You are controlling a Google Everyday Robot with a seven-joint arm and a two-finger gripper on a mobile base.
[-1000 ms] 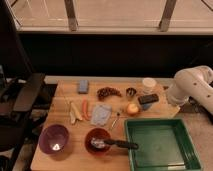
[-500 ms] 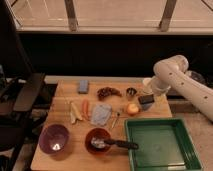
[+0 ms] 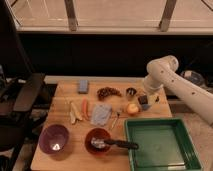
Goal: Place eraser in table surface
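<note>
Jaws of the gripper (image 3: 149, 99) sit well above the far right part of the table (image 3: 62, 120), at the end of a white arm (image 3: 169, 75) that reaches in from the right. We cannot tell whether they are open, closed or gripping anything. The eraser (image 3: 143, 102) appears as a small black block directly at the gripper, partly covered by it. It is not lifted by the gripper.

Just left of the eraser we note a round orange fruit (image 3: 132, 108), and beyond that fruit a small metal cup (image 3: 131, 91). A dark cluster (image 3: 108, 92) lies left of the cup, and a blue-grey block (image 3: 83, 86) lies flat near the far edge, well apart from the eraser.

At mid-table we mark a grey cloth (image 3: 101, 114), with a carrot (image 3: 85, 108) beside it on the left and pale sticks (image 3: 74, 112) beside the carrot. A thin utensil (image 3: 116, 120) lies just right of the cloth.

Along the near edge stand a purple bowl (image 3: 54, 138) and a red bowl (image 3: 97, 141). A black-handled tool (image 3: 122, 144) rests in the red bowl, its handle pointing right toward the green tray (image 3: 160, 147). The tray fills the near right corner, in front of the eraser and apart from it. A dark chair (image 3: 20, 100) stands to the left of the table.
</note>
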